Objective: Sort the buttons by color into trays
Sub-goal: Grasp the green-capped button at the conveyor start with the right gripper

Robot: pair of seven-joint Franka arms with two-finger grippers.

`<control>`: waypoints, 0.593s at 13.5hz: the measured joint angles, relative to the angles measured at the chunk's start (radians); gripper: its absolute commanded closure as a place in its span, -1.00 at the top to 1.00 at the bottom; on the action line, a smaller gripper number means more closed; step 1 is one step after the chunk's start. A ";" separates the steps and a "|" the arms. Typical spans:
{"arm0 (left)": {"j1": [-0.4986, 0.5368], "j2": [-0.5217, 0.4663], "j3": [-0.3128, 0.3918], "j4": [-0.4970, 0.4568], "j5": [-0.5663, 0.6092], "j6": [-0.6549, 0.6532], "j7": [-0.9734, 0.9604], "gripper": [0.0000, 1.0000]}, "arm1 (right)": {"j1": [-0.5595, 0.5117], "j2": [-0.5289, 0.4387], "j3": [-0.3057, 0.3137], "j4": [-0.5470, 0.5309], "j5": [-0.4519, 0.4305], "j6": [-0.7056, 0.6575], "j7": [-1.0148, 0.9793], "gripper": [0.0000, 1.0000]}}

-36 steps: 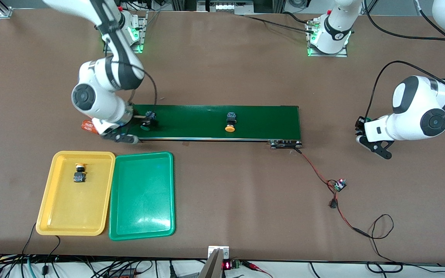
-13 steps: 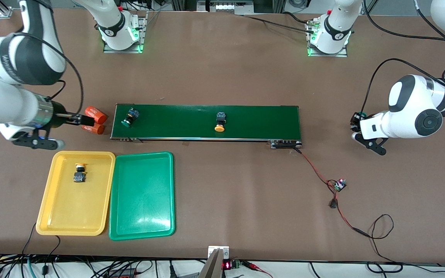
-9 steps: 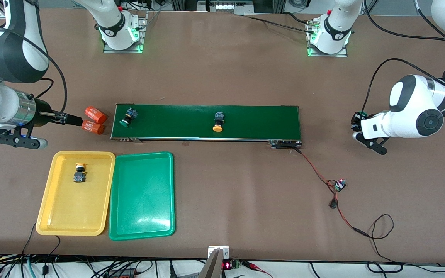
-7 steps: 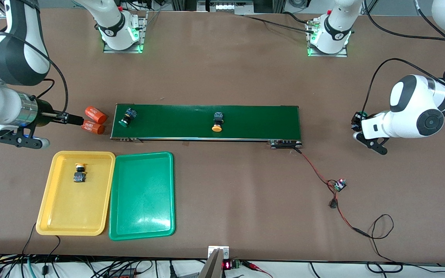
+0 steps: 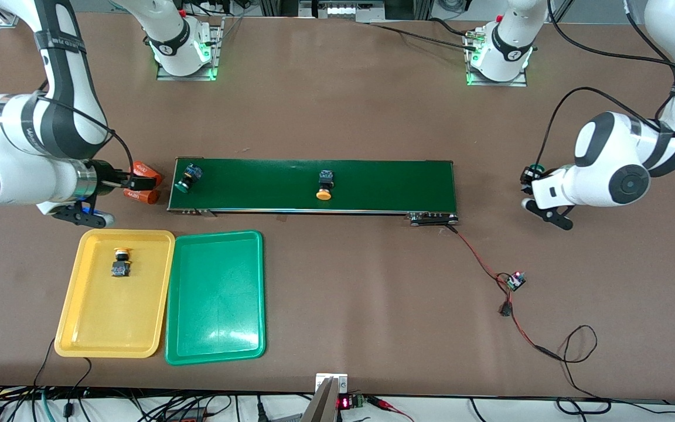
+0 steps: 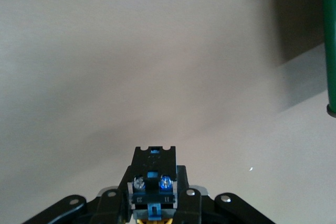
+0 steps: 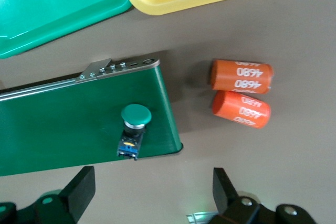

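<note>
A green-capped button (image 5: 185, 177) lies on the dark-green conveyor belt (image 5: 384, 184) at the right arm's end; it also shows in the right wrist view (image 7: 134, 124). A yellow-capped button (image 5: 324, 186) lies mid-belt. Another yellow-capped button (image 5: 120, 264) lies in the yellow tray (image 5: 79, 328). The green tray (image 5: 214, 316) beside it holds nothing. My right gripper (image 5: 132, 183) is open and empty (image 7: 152, 198), over the table by that belt end. My left gripper (image 5: 529, 181) is off the belt's other end, shut (image 6: 153, 198) on a black-and-blue button (image 6: 152, 174).
Two orange cylinders with white print (image 5: 141, 181) lie side by side off the belt end, right under my right gripper, and show in the right wrist view (image 7: 241, 93). A red wire runs from the belt's motor end to a small circuit board (image 5: 514, 280).
My right arm left the green button on the belt, swung out past the belt's end, and has come back toward the belt end. Both belt buttons drifted toward the right arm's end. My left gripper shifted slightly toward the belt.
</note>
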 measured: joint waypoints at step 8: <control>0.013 -0.003 -0.011 -0.075 0.000 0.094 -0.017 -1.00 | 0.001 0.061 0.046 -0.125 0.075 0.192 -0.001 0.98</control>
